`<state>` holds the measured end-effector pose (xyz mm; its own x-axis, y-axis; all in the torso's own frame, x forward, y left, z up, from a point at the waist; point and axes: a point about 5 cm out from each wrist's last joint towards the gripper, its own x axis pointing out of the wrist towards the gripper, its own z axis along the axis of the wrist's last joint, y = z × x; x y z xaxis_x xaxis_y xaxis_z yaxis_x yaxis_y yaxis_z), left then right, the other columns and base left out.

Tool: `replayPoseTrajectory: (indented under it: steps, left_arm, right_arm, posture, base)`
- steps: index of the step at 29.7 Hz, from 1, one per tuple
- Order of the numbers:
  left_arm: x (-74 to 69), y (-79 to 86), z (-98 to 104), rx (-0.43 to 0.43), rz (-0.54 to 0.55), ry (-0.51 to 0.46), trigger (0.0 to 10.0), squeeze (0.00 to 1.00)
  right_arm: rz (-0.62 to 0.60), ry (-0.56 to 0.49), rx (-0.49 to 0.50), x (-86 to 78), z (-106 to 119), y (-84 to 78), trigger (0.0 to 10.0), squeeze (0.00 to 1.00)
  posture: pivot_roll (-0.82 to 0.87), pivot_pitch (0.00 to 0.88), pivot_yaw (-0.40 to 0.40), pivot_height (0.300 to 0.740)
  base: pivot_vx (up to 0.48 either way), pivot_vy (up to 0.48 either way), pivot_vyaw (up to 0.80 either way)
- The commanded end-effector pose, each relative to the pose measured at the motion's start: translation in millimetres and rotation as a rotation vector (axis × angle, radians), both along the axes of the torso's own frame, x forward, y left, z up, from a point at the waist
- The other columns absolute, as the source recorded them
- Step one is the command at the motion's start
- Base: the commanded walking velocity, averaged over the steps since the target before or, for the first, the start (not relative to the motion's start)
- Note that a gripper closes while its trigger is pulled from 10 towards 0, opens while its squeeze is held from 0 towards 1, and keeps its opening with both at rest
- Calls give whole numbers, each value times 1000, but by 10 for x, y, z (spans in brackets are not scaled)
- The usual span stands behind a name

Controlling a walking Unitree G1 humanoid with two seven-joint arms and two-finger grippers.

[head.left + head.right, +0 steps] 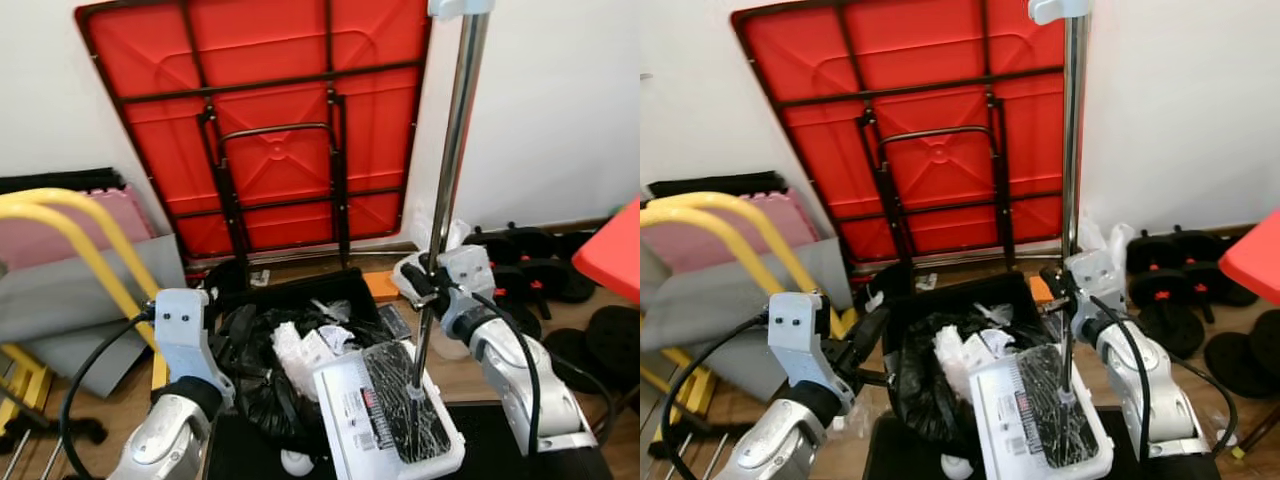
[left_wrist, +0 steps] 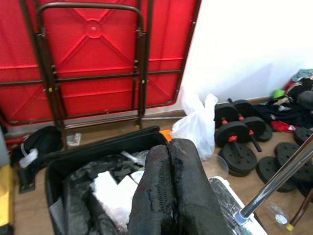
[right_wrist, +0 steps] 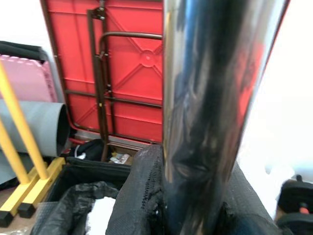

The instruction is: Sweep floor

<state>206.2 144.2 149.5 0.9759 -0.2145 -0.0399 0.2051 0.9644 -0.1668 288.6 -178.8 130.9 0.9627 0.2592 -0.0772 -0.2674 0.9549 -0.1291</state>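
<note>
Red folded table (image 1: 270,120) behind; right gripper (image 1: 432,283) clamps near-vertical chrome pole (image 1: 452,150), white dustpan (image 1: 390,412) directly below; left gripper (image 2: 171,196) closed, empty.

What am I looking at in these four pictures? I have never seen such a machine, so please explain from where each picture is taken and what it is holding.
This is a humanoid robot with two silver arms. The two wide pictures come from cameras on its head, looking down. The other two come from cameras on its wrists, looking along the black fingers.

The right gripper is shut on a shiny metal pole, which goes down to a white dustpan. The left gripper is shut and holds nothing. Before the robot stands a black bin with a black bag and white rubbish. A red folding table leans on the wall, and black dumbbell weights lie on the wooden floor.
</note>
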Motion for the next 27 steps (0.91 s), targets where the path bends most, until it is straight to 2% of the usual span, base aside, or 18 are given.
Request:
replayPoseTrajectory:
  steps: [1, 27]
  left_arm:
    - [12, 22, -46, 8, -30, 19, 10000, 0]
    - [25, 18, -35, 26, -42, 11, 10000, 0]
  right_arm:
    - [11, -75, 17, 59, 153, 46, 10000, 0]
    - [11, -85, 14, 80, 161, 55, 10000, 0]
  posture:
    - [-109, 0, 29, 740]
    - [-110, 0, 30, 740]
  base:
    - [0, 0, -800]
    - [0, 0, -800]
